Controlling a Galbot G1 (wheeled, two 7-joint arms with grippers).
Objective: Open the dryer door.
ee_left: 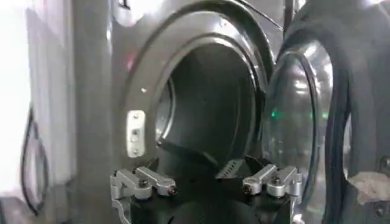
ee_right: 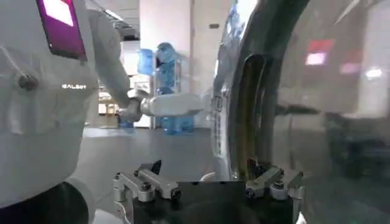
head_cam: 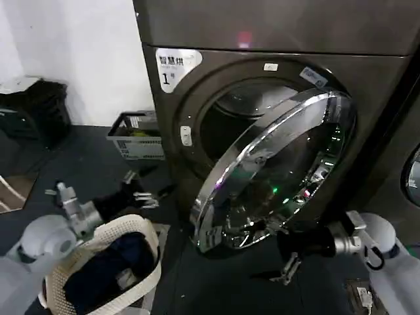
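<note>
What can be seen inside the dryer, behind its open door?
Through the dryer's round opening a dark drum shows, with no laundry in the visible part. The dryer door, swung partly open, covers the drum's lower right side in the head view, so that part stays unknown.

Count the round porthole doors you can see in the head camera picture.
2. The dryer door, chrome-rimmed, hangs swung open in front of the dryer marked "1". A second round door is cut off at the picture's right edge, so others may be hidden.
</note>
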